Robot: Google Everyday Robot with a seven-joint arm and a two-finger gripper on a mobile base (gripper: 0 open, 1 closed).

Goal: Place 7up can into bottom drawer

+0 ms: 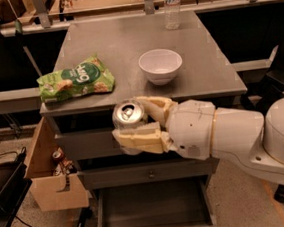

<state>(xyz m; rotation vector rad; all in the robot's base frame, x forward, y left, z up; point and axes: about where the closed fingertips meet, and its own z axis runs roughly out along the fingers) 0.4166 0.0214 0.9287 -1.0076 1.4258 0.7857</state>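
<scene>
My gripper point(133, 124) is shut on the 7up can point(129, 113), a small silver can seen from its silver top. It holds the can in front of the grey cabinet's top edge, over the upper drawer front and above the open bottom drawer point(153, 207). The bottom drawer is pulled out, wide and shallow, with a plain grey floor that shows nothing in it. The white arm point(234, 136) reaches in from the right.
On the cabinet top point(125, 46) lie a green snack bag point(76, 79), a white bowl point(160, 66) and a clear water bottle point(172, 4) at the back. A tan wooden box point(52, 174) holding a red-topped can point(58, 156) hangs at the left. A knobbed drawer point(150, 174) sits above the bottom drawer.
</scene>
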